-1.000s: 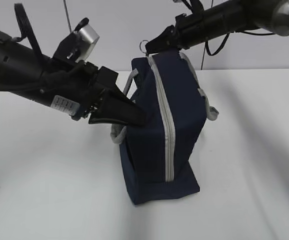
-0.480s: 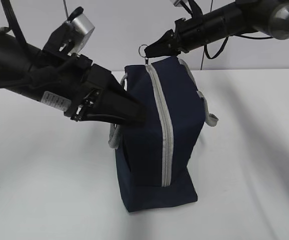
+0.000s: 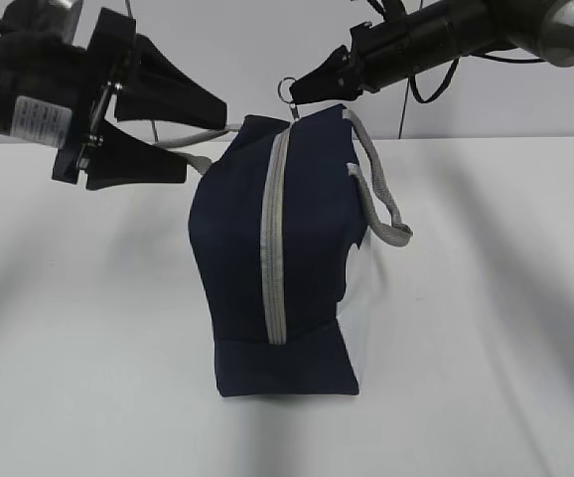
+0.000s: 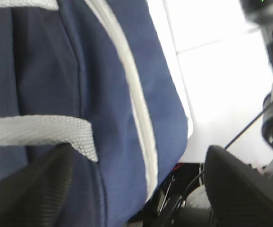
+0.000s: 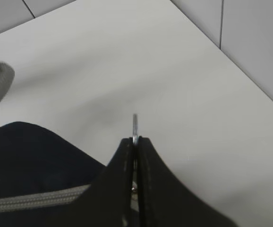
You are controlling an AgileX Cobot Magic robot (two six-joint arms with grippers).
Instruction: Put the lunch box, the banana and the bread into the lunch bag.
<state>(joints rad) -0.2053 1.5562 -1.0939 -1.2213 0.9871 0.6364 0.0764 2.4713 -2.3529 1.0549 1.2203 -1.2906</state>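
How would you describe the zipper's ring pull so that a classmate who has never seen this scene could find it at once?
Start at the navy lunch bag standing on the white table. Follow its grey zipper up to the top corner, where the right gripper is shut on the ring pull. It is the only small metal loop, unlike the grey fabric handles.

The lunch bag (image 3: pixel 282 268) stands on the table (image 3: pixel 486 328), left tool (image 3: pixel 183 134) beside its upper left.

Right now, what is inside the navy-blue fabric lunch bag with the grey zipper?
Nothing inside shows: the navy-blue fabric lunch bag stands upright with its grey zipper closed along the visible length, so the fabric covers any contents.
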